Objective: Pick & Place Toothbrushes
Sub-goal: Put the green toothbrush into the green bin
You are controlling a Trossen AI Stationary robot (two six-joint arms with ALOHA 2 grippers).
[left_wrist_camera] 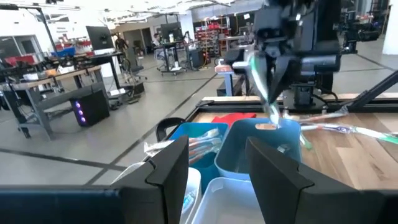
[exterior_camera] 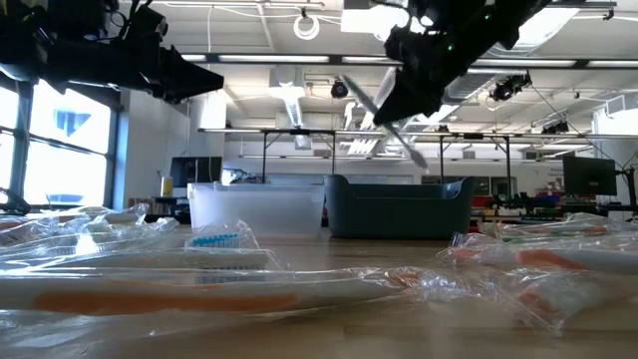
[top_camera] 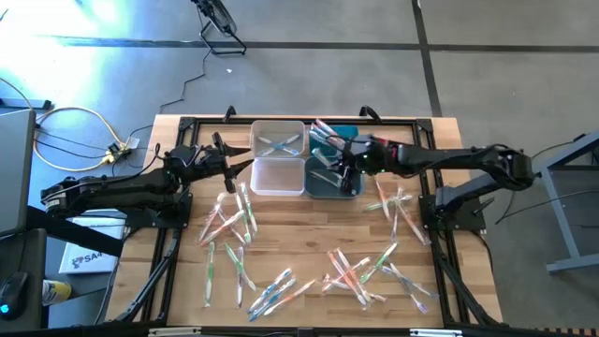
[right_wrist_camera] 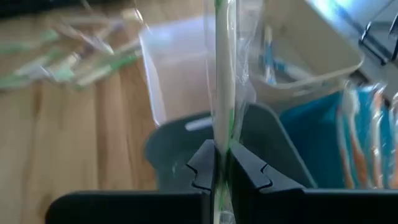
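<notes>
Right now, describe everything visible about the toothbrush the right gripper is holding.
The toothbrush is a thin whitish stick with green accents, sealed in a clear crinkled wrapper. The right gripper is shut on its lower part, and it stands upright between the fingers. It hangs in the air above the grey bin, touching nothing else.

The toothbrushes are thin, pale sticks in clear wrappers, with green, blue, orange or pink accents. Most lie flat and scattered in loose clusters across the near half of the tabletop, left, centre and right. A few lie in the bins at the far side. One green-accented wrapped toothbrush hangs pinched in the right end effector, above the grey-blue bin.
</notes>
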